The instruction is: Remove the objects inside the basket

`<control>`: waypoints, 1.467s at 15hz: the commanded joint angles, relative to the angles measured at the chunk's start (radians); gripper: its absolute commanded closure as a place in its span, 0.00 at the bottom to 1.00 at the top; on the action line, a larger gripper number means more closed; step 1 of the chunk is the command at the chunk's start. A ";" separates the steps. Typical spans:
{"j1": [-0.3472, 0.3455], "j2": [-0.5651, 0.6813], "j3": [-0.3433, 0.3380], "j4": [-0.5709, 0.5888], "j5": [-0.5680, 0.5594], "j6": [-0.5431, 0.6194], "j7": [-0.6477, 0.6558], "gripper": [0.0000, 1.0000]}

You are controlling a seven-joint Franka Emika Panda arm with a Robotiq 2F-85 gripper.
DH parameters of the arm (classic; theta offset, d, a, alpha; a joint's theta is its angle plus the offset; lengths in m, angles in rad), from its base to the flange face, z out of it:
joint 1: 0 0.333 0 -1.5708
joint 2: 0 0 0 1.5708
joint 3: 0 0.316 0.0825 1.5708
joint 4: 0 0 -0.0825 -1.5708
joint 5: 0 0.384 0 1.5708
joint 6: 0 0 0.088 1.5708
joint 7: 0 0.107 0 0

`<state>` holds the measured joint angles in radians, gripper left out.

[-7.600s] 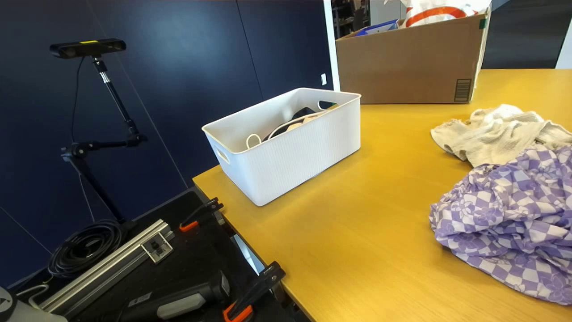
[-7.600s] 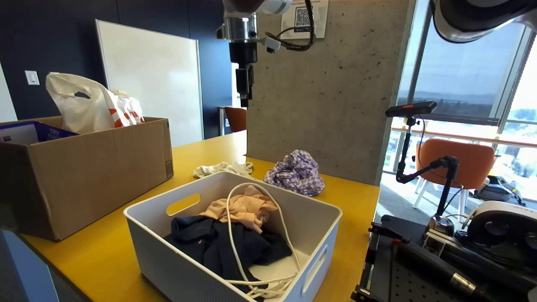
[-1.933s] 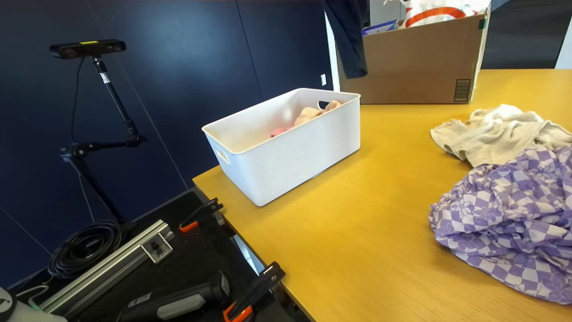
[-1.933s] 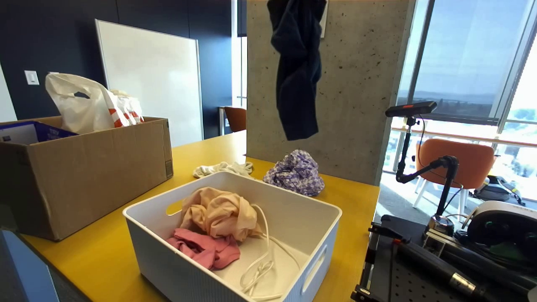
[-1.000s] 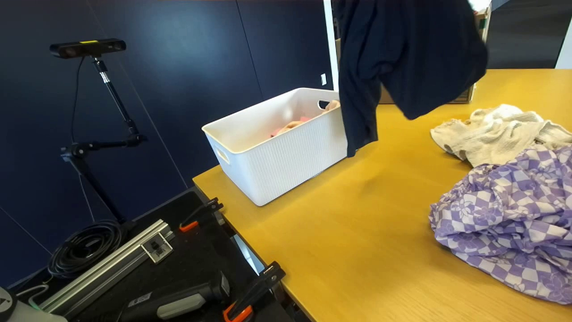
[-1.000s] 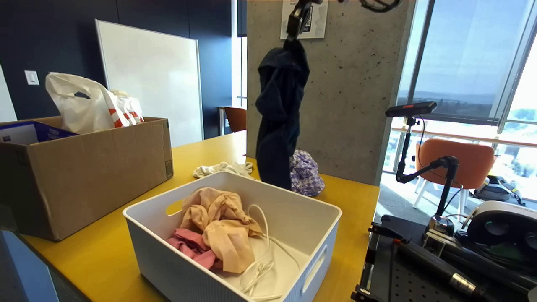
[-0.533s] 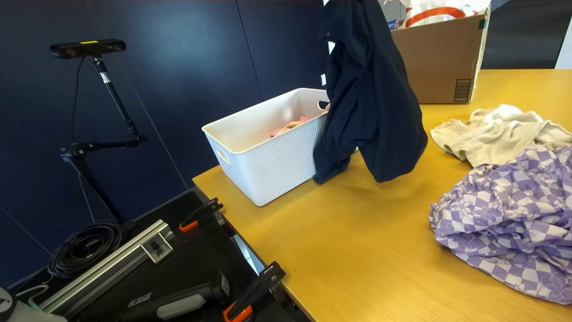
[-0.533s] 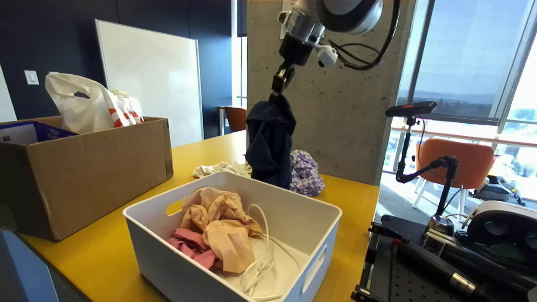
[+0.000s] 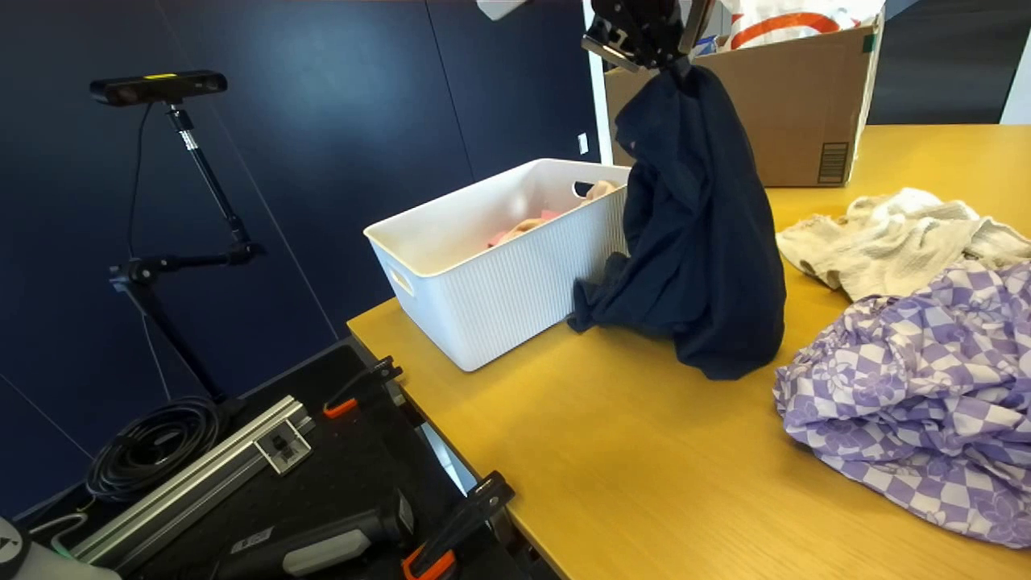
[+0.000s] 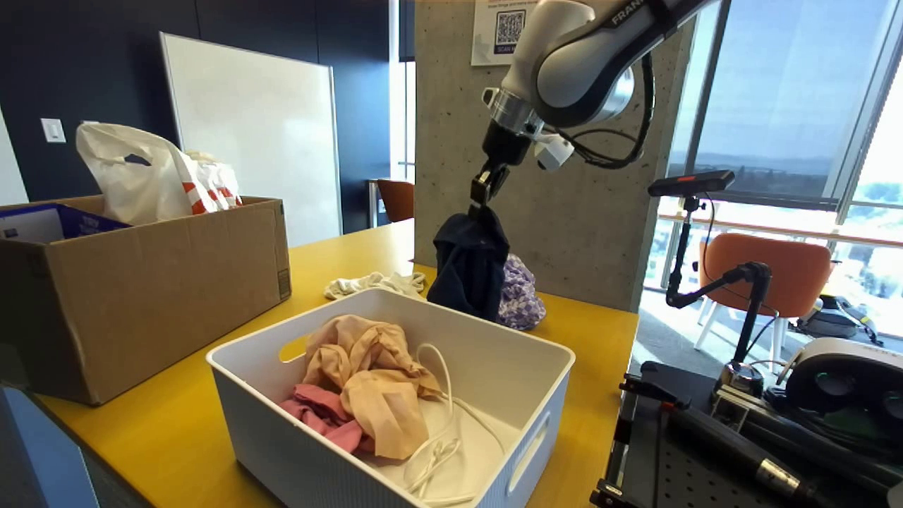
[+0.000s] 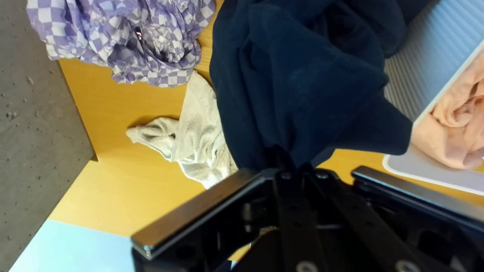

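Outside the basket (image 9: pixel 523 282), the dark navy garment (image 9: pixel 701 234) hangs from my gripper (image 9: pixel 681 71), which is shut on its top. Its lower folds seem to rest on the table against the basket's long side. In the wrist view the navy garment (image 11: pixel 302 83) bunches up at the fingertips. Within the basket (image 10: pixel 515 367) lie the peach-pink garment (image 10: pixel 384 395) and, partly beneath it, the magenta-pink garment (image 10: pixel 321 416). A lilac-and-white checked garment (image 9: pixel 918 403) sits crumpled on the table, partly behind the navy one in an exterior view.
A white cable (image 10: pixel 434 458) lies on the basket floor. The cream-white cloth (image 9: pixel 894 242) is beside the checked garment. A large cardboard box (image 9: pixel 789 105) stands behind, and a concrete pillar (image 10: pixel 564 176) rises at the table edge. Clamps (image 9: pixel 463 524) grip the table's side.
The navy garment, in the basket several seconds ago, came out in my gripper and is being lowered towards the table beside it. The magenta-pink garment is uncovered; the peach one has shifted.
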<state>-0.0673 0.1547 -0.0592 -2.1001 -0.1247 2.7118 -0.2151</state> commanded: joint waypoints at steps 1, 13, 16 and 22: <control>-0.014 0.092 0.003 0.051 0.024 0.039 0.017 0.99; -0.056 0.476 0.116 0.219 0.147 0.046 -0.004 0.99; -0.069 0.537 0.127 0.255 0.151 0.039 -0.003 0.99; -0.133 0.352 0.130 0.142 0.158 0.009 -0.027 0.43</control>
<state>-0.1537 0.6424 0.0527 -1.8765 0.0034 2.7489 -0.2104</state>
